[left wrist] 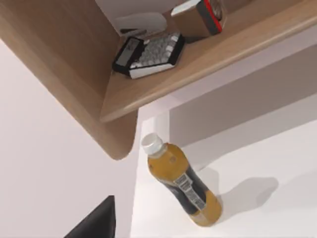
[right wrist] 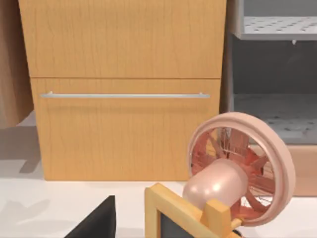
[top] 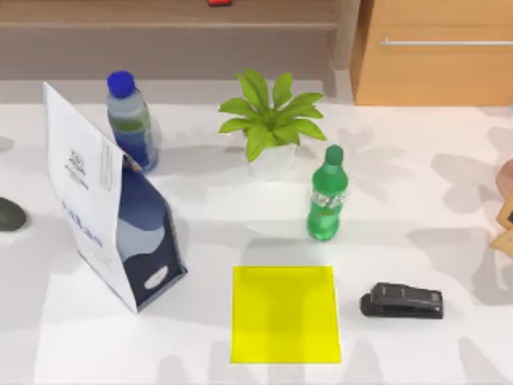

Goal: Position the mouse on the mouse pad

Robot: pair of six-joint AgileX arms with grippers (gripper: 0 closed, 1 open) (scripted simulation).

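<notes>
Found the mouse (top: 10, 214) at the far left edge of the top view, mid-height, partly cut by the frame, flat on the table (top: 200, 353) and well apart from the mouse pad (top: 284, 314) at bottom centre. Nothing on the pad yet, so task judged not begun. Left gripper and right gripper: cannot tell the grip state from either wrist view; just a dark wedge (left wrist: 94, 223) at lower left of the left wrist view and a similar dark wedge (right wrist: 94, 220) in the right wrist view. Main risks, judged: grabbing the black stapler (top: 401, 301) just right of the pad instead of the mouse, being dark, low and much nearer. Clipping the tall white-and-blue paper bag (top: 112, 216) standing between mouse and pad if carried low and straight across. Knocking over the green bottle (top: 326, 204) just above the pad's upper right corner on descent. Losing the mouse from a pinch on its rounded, smooth shell, likely slipping if gripped off-centre. Releasing early and leaving it overhanging the pad's left edge. Worth a high carry and a centred drop.
</notes>
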